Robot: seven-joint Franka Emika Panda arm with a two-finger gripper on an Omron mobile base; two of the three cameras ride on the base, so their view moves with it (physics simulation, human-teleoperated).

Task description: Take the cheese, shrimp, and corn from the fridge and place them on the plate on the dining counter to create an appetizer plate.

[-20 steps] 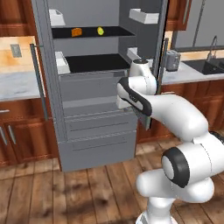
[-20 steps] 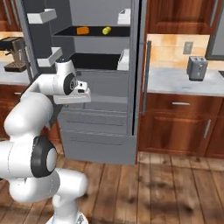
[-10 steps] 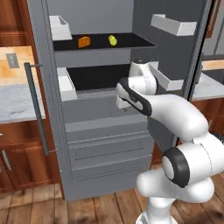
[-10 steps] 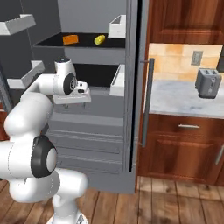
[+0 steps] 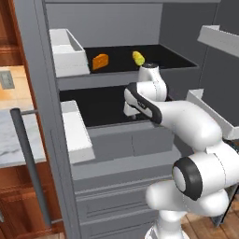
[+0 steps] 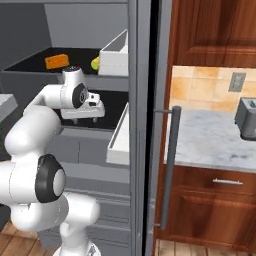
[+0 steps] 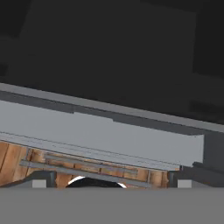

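Observation:
The fridge (image 5: 116,140) stands open in front of me. On its upper black shelf lie the orange cheese wedge (image 5: 100,61) (image 6: 56,61) and, to its right, the yellow corn (image 5: 138,58) (image 6: 95,63). My gripper (image 5: 130,115) (image 6: 84,119) (image 7: 112,181) is open and empty, pointing down over the front of the lower black shelf, below the two foods and apart from them. In the hand view the fingertips (image 7: 41,179) frame the dark shelf and a grey drawer front. The shrimp, the plate and the dining counter are out of view.
White door bins (image 5: 70,53) (image 5: 77,133) (image 6: 119,135) jut out on both sides of the opening. The doors' bar handles (image 5: 30,168) (image 6: 167,170) hang outside them. To the right, a marble wall counter (image 6: 210,142) carries a toaster (image 6: 246,112) over wooden cabinets.
The whole picture has grown and shifted: the base has driven closer to the fridge. The arm keeps its pose and the gripper stays open.

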